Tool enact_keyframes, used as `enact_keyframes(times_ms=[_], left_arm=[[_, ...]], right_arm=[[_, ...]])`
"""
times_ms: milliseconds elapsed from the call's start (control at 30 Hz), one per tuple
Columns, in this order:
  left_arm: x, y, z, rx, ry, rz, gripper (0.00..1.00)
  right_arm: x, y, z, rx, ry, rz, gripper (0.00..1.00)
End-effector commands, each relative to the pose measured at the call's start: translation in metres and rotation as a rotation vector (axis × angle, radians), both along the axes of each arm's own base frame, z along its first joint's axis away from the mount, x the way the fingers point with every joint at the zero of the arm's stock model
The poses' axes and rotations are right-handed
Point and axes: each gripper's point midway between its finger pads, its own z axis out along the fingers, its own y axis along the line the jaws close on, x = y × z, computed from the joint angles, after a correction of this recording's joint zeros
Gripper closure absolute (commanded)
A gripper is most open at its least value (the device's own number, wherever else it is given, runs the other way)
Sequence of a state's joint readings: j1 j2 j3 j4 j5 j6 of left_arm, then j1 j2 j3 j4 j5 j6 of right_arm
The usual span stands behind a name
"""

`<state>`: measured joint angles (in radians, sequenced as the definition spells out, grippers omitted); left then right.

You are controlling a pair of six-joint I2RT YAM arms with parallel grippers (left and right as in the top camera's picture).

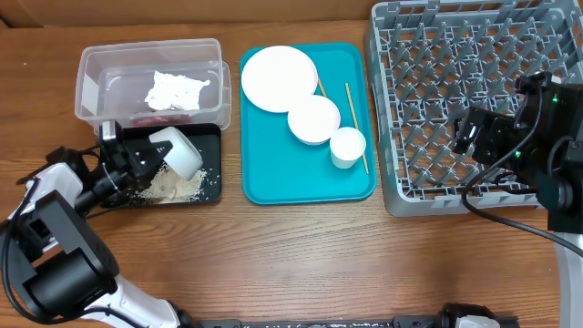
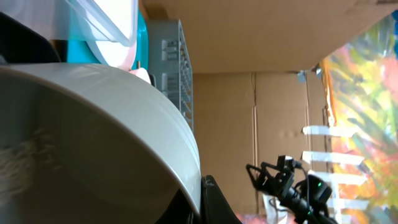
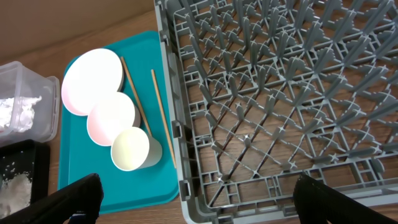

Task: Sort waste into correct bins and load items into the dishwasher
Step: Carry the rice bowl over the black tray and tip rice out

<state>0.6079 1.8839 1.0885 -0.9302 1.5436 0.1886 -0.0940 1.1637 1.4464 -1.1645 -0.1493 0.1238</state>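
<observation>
See left gripper (image 1: 144, 159) pinched tight on rim of white bowl (image 1: 179, 150), held tilted. Directly beneath: black tray (image 1: 212, 187) with heap of rice grains (image 1: 178, 185); cannot tell whether bowl touches tray. Just beyond gripper: clear tub (image 1: 89, 77) holding crumpled tissue (image 1: 176, 91) and reddish scraps (image 1: 146, 118). Left arm stretched low over table (image 1: 301, 264), wrist rolled sideways.

See right gripper (image 3: 198, 193) spread fully wide, nothing between fingers, touching nothing, hovering above near edge of dish rack (image 3: 280, 93). Arm folded in from right side.

Left of that gripper, on teal tray (image 3: 81, 180): plate (image 3: 92, 81), second bowl (image 3: 111, 118), cup (image 3: 130, 149), two chopsticks (image 3: 158, 115).

Only in left wrist view: bowl wall up close, filling lower left of frame, own fingertips showing by its rim. In right wrist and overhead views: rack's grid floor with wood showing through. Only overhead: grip on bowl and both arms together.
</observation>
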Motion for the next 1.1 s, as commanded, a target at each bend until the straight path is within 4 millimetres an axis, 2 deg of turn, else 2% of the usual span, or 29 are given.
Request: enact_keyframes(times_ms=[0, 367, 467, 567, 667, 767, 833, 933, 1067], left_arm=[[-0.001, 0.008, 0.003, -0.058, 0.016, 0.030, 0.96], [-0.003, 0.029, 0.003, -0.077, 0.038, 0.091, 0.96], [-0.004, 0.030, 0.003, -0.104, 0.074, 0.094, 0.96], [-0.002, 0.033, 0.003, -0.074, 0.035, 0.095, 0.96], [-0.003, 0.031, 0.004, -0.128, 0.106, 0.095, 0.96], [0.000, 0.034, 0.000, -0.076, 0.067, 0.093, 0.96], [-0.002, 0.032, 0.004, -0.132, 0.111, 0.095, 0.96], [0.001, 0.035, 0.004, -0.076, 0.044, 0.094, 0.96], [0.001, 0.035, 0.005, -0.136, 0.116, 0.094, 0.96]], right_arm=[[0.002, -0.001, 0.011, 0.001, -0.031, -0.005, 0.00], [0.002, -0.001, 0.011, 0.001, -0.030, -0.005, 0.00], [0.002, -0.001, 0.011, 0.001, -0.030, -0.005, 0.00], [0.002, -0.001, 0.011, 0.001, -0.030, -0.005, 0.00], [0.002, -0.001, 0.011, 0.001, -0.029, -0.005, 0.00], [0.002, -0.001, 0.011, 0.001, -0.029, -0.005, 0.00], [0.002, -0.001, 0.011, 0.001, -0.030, -0.005, 0.00], [0.002, -0.001, 0.011, 0.001, -0.029, -0.005, 0.00], [0.002, -0.001, 0.011, 0.001, -0.029, -0.005, 0.00]])
